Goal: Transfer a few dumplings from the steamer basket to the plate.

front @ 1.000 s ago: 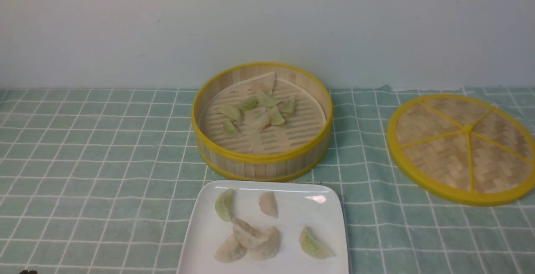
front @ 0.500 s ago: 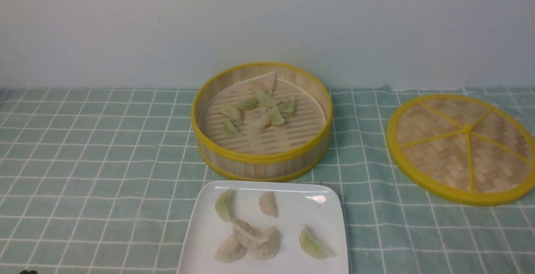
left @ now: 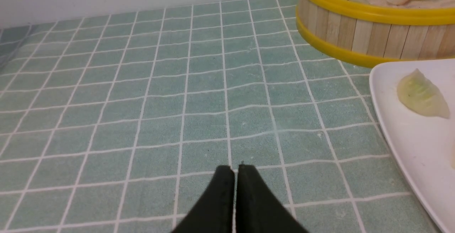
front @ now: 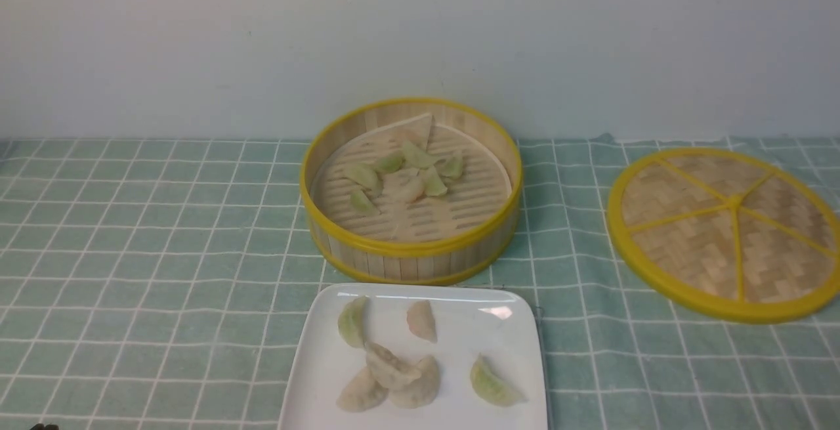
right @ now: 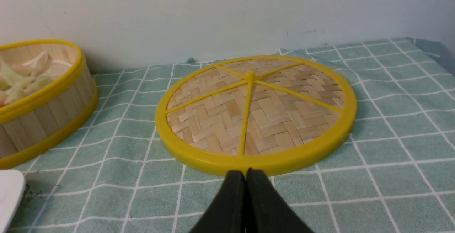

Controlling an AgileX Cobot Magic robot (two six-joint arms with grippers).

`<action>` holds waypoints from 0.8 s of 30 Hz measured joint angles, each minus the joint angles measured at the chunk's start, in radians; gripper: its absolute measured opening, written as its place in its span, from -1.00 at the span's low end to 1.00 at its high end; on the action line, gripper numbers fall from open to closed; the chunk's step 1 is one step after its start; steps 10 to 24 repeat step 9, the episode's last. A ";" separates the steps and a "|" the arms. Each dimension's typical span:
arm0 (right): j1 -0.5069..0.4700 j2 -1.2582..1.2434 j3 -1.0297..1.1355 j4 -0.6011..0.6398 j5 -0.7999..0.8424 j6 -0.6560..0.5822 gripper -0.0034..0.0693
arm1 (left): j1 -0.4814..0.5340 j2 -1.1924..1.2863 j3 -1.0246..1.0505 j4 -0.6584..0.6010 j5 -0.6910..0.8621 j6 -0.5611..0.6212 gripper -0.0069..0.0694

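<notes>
The steamer basket (front: 413, 256) stands mid-table and holds several green and beige dumplings (front: 407, 174). The white plate (front: 512, 344) lies in front of it with several dumplings (front: 390, 367) on it. In the left wrist view the basket (left: 369, 30) and the plate (left: 408, 147) with a green dumpling (left: 421, 94) show. My left gripper (left: 235, 169) is shut and empty over bare cloth, away from the plate. My right gripper (right: 245, 172) is shut and empty, just before the lid's rim. Neither gripper shows clearly in the front view.
The flat woven yellow-rimmed lid (front: 725, 230) lies at the right of the basket; it also shows in the right wrist view (right: 254, 110). A green checked cloth (front: 151, 253) covers the table. A pale wall stands behind.
</notes>
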 joint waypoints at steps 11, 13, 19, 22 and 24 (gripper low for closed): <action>0.000 0.000 0.000 0.001 0.000 -0.020 -0.95 | 0.000 0.000 0.000 0.000 0.000 0.000 -0.83; 0.000 0.000 0.000 0.001 0.000 -0.020 -0.95 | 0.000 0.000 0.000 0.000 0.000 0.000 -0.83; 0.000 0.000 0.000 0.001 0.000 -0.020 -0.95 | 0.000 0.000 0.000 0.000 0.000 0.000 -0.83; 0.000 0.000 0.000 0.001 0.000 -0.020 -0.95 | 0.000 0.000 0.000 0.000 0.000 0.000 -0.83; 0.000 0.000 0.000 0.001 0.000 -0.020 -0.95 | 0.000 0.000 0.000 0.000 0.000 0.000 -0.83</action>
